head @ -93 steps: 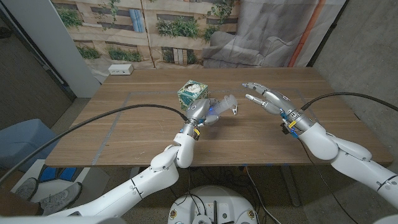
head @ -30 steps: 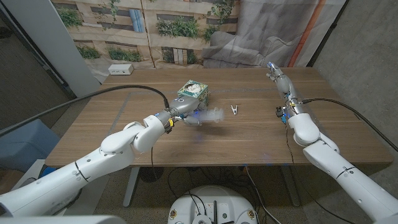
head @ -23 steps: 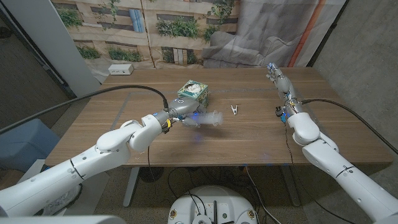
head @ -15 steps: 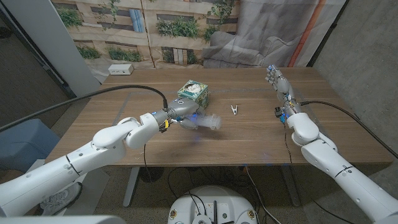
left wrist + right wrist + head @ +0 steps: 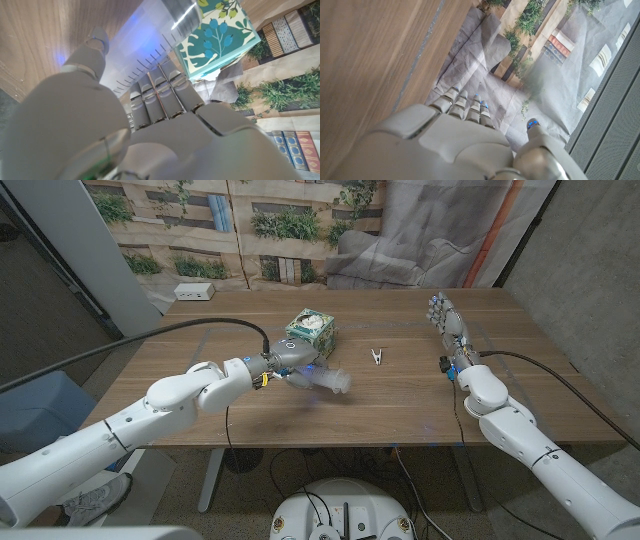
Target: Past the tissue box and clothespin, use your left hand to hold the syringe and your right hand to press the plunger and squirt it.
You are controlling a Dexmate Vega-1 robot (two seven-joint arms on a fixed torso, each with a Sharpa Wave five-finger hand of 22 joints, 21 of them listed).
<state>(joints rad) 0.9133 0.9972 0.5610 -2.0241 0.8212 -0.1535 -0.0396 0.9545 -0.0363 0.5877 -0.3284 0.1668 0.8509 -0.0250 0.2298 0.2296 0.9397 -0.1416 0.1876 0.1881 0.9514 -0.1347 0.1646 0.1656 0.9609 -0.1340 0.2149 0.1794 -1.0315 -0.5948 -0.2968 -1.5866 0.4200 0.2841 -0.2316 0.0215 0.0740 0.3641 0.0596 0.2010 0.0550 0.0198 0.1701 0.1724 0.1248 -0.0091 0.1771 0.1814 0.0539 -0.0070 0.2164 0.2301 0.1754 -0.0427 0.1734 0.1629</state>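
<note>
Head view: the syringe (image 5: 325, 380) is gripped by the left hand (image 5: 290, 363) just beside the tissue box (image 5: 311, 331); the clothespin (image 5: 377, 357) lies on the desk (image 5: 400, 395); the right hand (image 5: 445, 318) is held open, empty

Left wrist view: fingers (image 5: 160, 95) are wrapped around the clear barrel

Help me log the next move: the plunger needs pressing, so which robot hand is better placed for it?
Right. The left robot hand already grips the syringe by the tissue box. The right robot hand is open and holds nothing, though far off.
</note>
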